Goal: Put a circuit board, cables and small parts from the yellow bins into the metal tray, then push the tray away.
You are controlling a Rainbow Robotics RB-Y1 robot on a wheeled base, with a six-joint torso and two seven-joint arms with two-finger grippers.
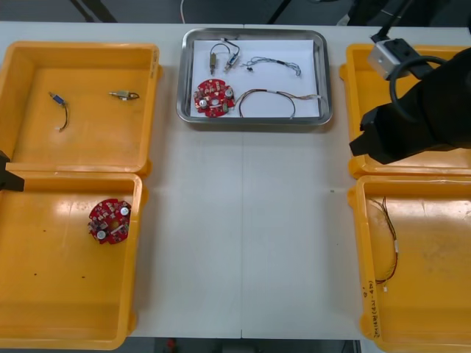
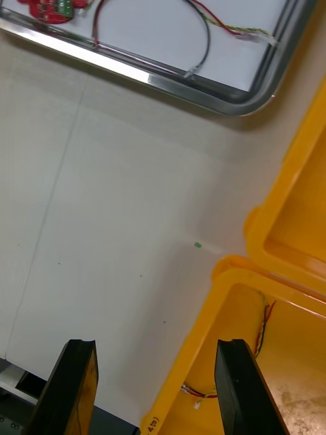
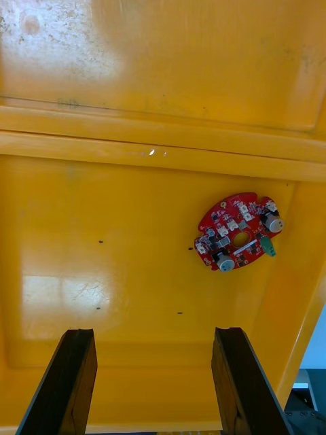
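The shiny metal tray [image 1: 253, 120] is set, loaded, at the light table's [image 1: 243, 243] far edge. Fingers are held wide apart, empty, on the right gripper [image 2: 156, 346] by the right edge and the left gripper [image 3: 155, 333] at the middle of the left edge. The tray could be shoved over by a hard push.

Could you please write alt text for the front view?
A metal tray at the table's far middle holds a round red circuit board, cables and small metal parts. Yellow bins flank it; the near left one holds another board, and the right arm hangs over the right bins.
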